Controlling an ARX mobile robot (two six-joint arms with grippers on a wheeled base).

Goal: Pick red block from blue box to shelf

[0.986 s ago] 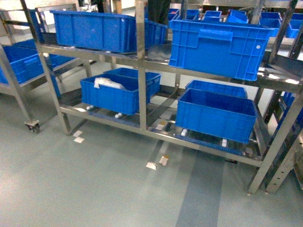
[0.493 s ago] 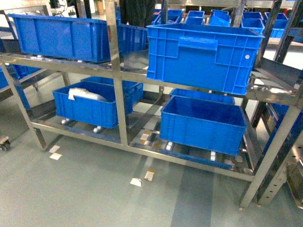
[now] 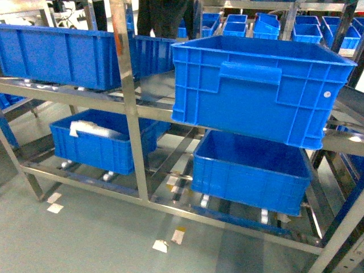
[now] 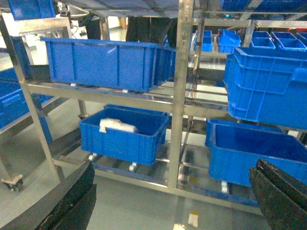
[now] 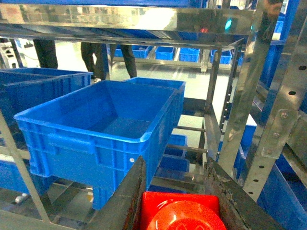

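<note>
Head view: tall silver steel shelf [image 3: 126, 108] filling the frame, 2 tiers visible, dark blue ribbed crates on each; nearest, upper right, a large dark blue crate with a moulded handle [image 3: 259, 85], open-topped and within reach, probably the drop spot; no arm in sight here. Left wrist view: same rack of shiny uprights, a lower dark blue crate holding a white wrapped bundle [image 4: 123, 134]; left gripper [image 4: 172, 201] with black fingers [image 4: 72, 203] spread wide at both bottom corners, holding nothing, seemingly kept idle. Right wrist view: small glossy red plastic block [image 5: 181, 212] with 1 round knob, clamped between the 2 dark fingers [image 5: 125, 201] of the right gripper [image 5: 177, 201], carried knob toward the camera, just in front of the empty handled crate, so placement appears close. Light turquoise tub not in any view.
</note>
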